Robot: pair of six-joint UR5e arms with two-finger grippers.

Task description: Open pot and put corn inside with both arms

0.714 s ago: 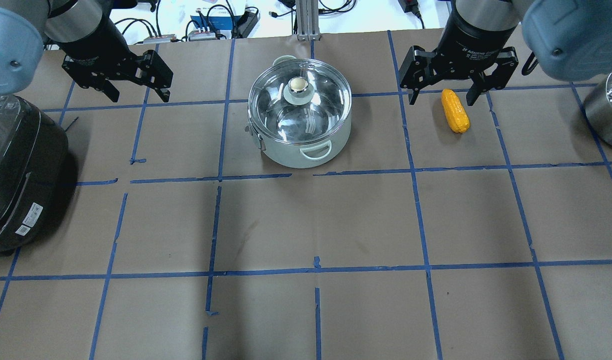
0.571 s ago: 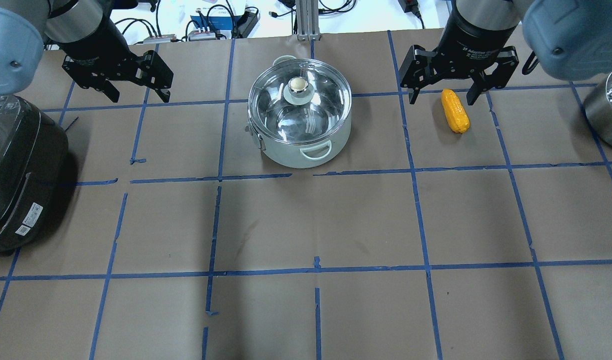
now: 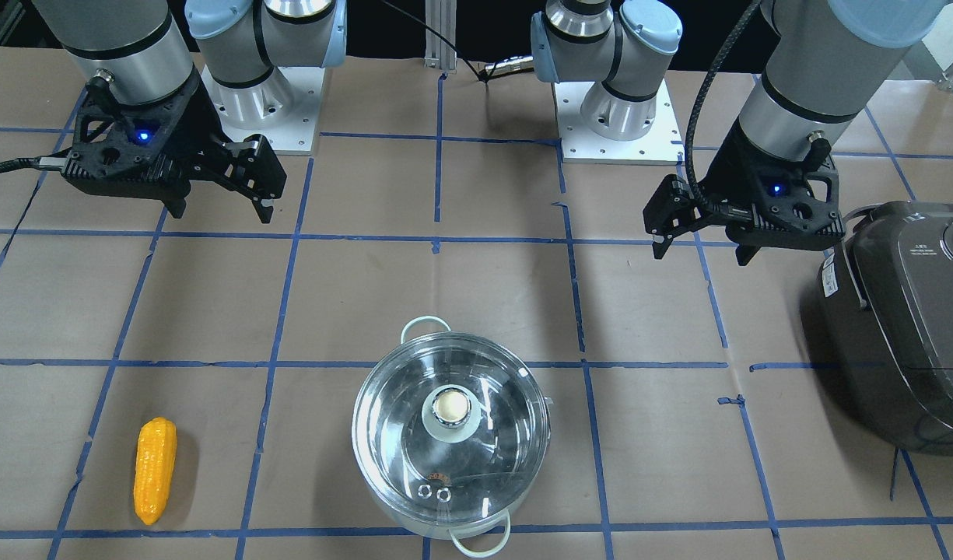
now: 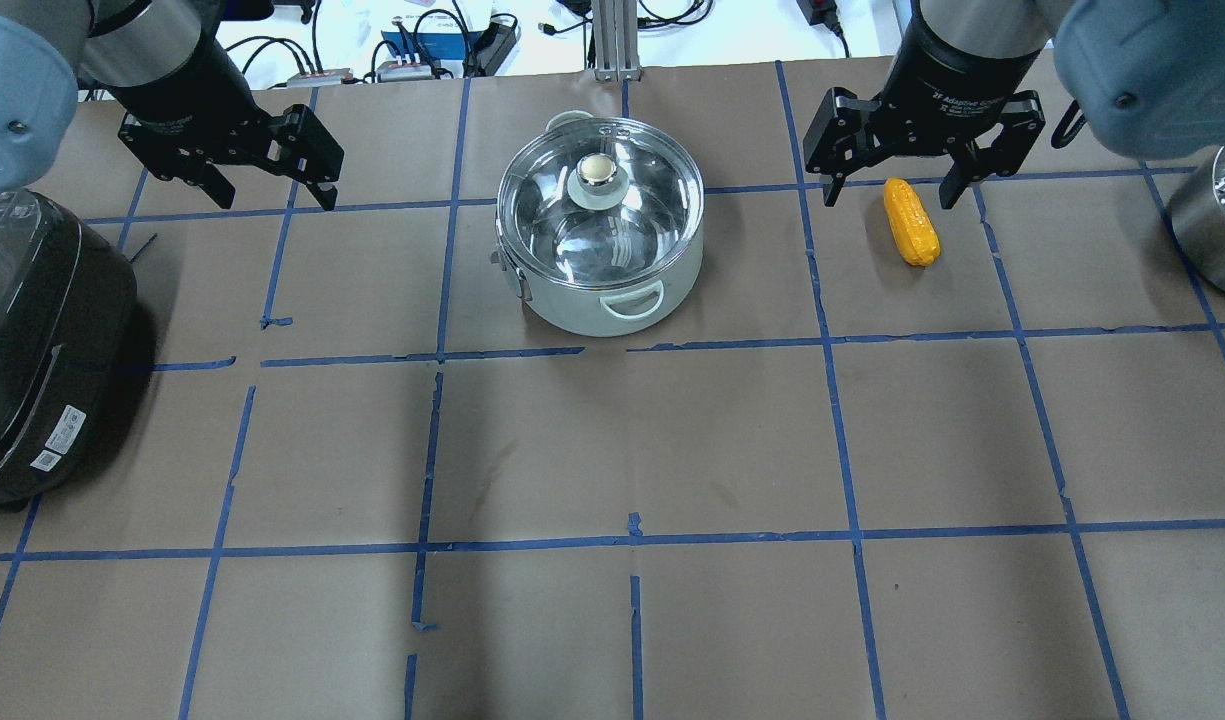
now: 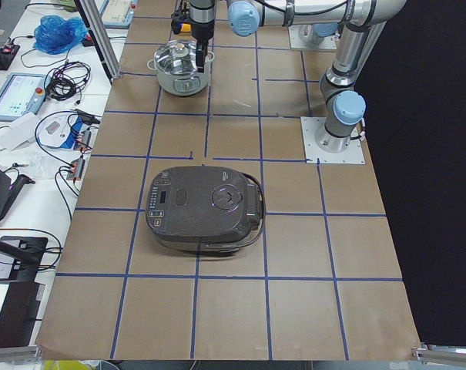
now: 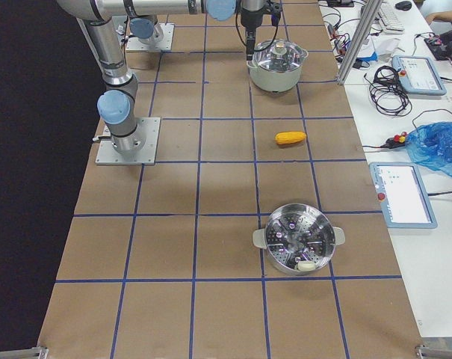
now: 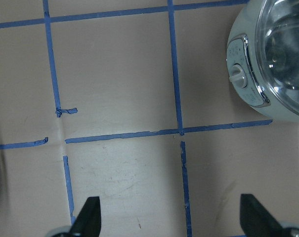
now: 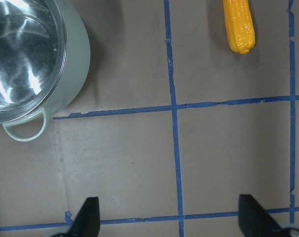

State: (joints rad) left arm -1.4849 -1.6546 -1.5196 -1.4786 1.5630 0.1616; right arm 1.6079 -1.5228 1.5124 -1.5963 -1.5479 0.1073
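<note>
The steel pot (image 4: 600, 290) stands at the table's far middle with its glass lid (image 4: 552, 200) on. It also shows in the front view (image 3: 398, 467). The yellow corn (image 4: 911, 222) lies flat to its right, and shows in the front view (image 3: 154, 470) and the right wrist view (image 8: 239, 24). My right gripper (image 4: 888, 198) is open and empty, hovering just behind the corn's far end. My left gripper (image 4: 275, 198) is open and empty, hovering left of the pot. The pot's side shows in the left wrist view (image 7: 248, 84).
A dark rice cooker (image 4: 32, 340) sits at the left edge, close under the left arm. A steel steamer basket (image 6: 296, 238) stands at the right end of the table. Blue tape lines grid the brown paper cover.
Both grippers have shifted very slightly, the left a little away from the pot, the right a little to the right. Pot and corn have not moved.
</note>
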